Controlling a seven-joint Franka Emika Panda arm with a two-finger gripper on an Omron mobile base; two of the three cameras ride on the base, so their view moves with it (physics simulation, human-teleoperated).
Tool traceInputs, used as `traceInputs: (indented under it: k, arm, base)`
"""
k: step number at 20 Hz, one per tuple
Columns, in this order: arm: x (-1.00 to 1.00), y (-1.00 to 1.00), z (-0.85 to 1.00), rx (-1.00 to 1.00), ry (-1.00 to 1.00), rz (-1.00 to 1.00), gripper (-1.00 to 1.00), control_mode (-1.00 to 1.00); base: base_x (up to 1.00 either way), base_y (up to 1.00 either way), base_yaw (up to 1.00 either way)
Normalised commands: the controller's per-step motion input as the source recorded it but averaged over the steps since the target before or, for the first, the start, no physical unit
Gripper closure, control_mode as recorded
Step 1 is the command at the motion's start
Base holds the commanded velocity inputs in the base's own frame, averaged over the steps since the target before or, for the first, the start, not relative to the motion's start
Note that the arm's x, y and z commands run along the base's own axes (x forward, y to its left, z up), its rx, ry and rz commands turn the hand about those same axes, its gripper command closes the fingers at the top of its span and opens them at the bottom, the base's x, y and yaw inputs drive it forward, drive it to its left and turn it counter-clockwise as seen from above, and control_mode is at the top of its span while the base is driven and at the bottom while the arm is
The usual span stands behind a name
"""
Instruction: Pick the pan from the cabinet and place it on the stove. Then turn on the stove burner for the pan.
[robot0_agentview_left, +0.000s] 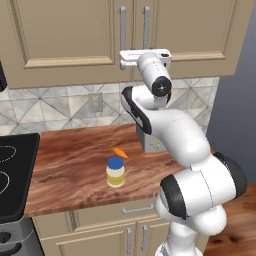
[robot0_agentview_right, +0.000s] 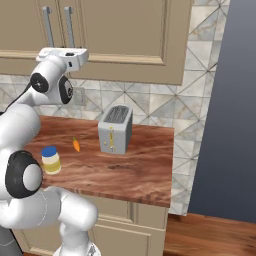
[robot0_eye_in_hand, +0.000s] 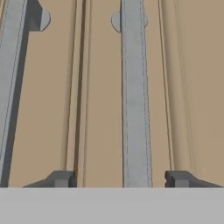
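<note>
The cabinet (robot0_agentview_left: 65, 35) hangs above the counter with both doors shut, so the pan is hidden. My hand (robot0_agentview_left: 145, 56) is pressed up close to the doors' lower part, by the two silver bar handles (robot0_agentview_left: 146, 25). In the hand view my gripper (robot0_eye_in_hand: 119, 178) is open and straddles one bar handle (robot0_eye_in_hand: 134, 109), with a gap on each side between its fingertips (robot0_eye_in_hand: 61, 178) and the bar. The door seam (robot0_eye_in_hand: 79, 87) runs just inside the left tip. The stove (robot0_agentview_left: 15, 200) is at the far left, with parts of two white rings showing; I cannot tell which is the stove burner.
On the wooden counter (robot0_agentview_left: 70, 165) stand a grey toaster (robot0_agentview_right: 115, 129), a small carrot (robot0_agentview_left: 119, 151) and a blue-lidded jar (robot0_agentview_left: 115, 171). A dark grey wall (robot0_agentview_right: 225, 110) closes off the right side. Low cupboards with drawers (robot0_agentview_left: 100, 230) sit under the counter.
</note>
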Motion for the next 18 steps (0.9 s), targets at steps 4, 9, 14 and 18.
traceInputs:
  k: [4,9,14,18]
  arm:
    - [0.13,0.03,-0.06,0.0,0.0,0.0,1.0,-1.0]
    - [0.0,0.0,-0.06,-0.01,0.04,0.0,1.0,-1.0]
    - [0.0,0.08,-0.18,-0.01,0.02,0.0,1.0,-1.0]
    - [-0.01,0.04,-0.09,-0.01,0.02,0.0,1.0,-1.0]
  base:
    - [0.0,0.0,0.0]
    - [0.0,0.0,0.0]
    - [0.0,0.0,0.0]
    - [0.0,0.0,0.0]
